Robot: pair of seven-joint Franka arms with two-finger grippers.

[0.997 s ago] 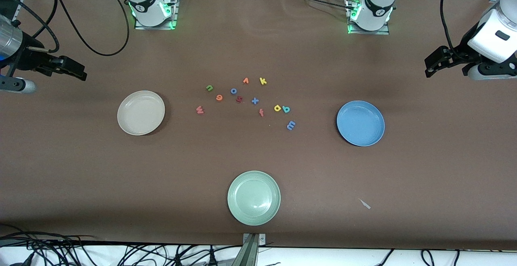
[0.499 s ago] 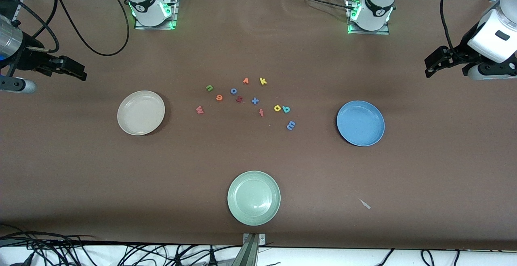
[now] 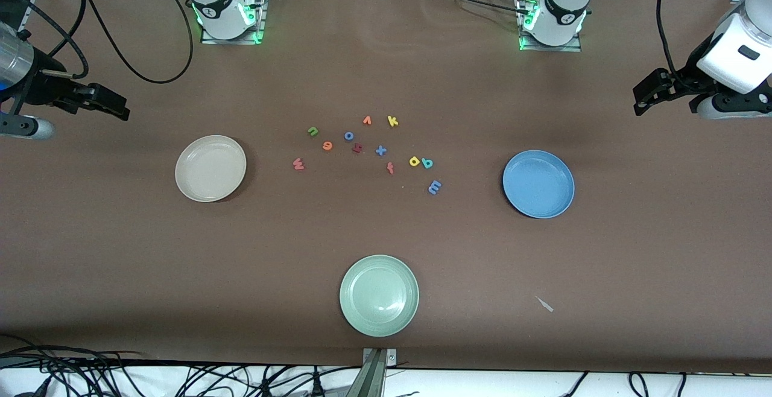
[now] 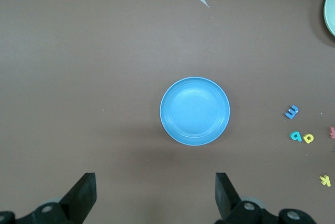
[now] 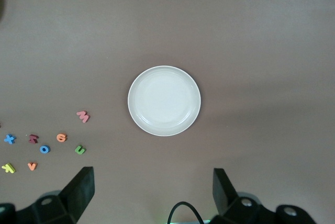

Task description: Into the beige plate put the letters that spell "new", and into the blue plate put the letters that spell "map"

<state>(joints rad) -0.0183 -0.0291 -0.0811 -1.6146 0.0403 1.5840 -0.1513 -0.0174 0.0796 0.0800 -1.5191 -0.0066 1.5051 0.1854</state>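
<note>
The green "n" (image 3: pixel 312 131), orange "e" (image 3: pixel 327 145) and pinkish "w" (image 3: pixel 298 164) lie mid-table, toward the beige plate (image 3: pixel 210 168). The yellow "a" (image 3: pixel 414 161), teal "p" (image 3: pixel 427 163) and blue "m" (image 3: pixel 434 187) lie toward the blue plate (image 3: pixel 538 184). Both plates hold nothing. My right gripper (image 3: pixel 111 104) hangs open and high at the right arm's end of the table, and its wrist view looks down on the beige plate (image 5: pixel 164 100). My left gripper (image 3: pixel 648 92) hangs open at the left arm's end, with the blue plate (image 4: pixel 194 111) below it.
A pale green plate (image 3: pixel 379 295) sits near the table's front edge. Among the letters lie an orange "v" (image 3: pixel 367 120), yellow "k" (image 3: pixel 392 121), blue "o" (image 3: pixel 348 136), blue "x" (image 3: pixel 380 151) and red "f" (image 3: pixel 390 168). A paper scrap (image 3: pixel 545 304) lies nearer the front camera than the blue plate.
The left arm's hand has hardly moved in the front view. Letters, plates and the right arm have stayed put.
</note>
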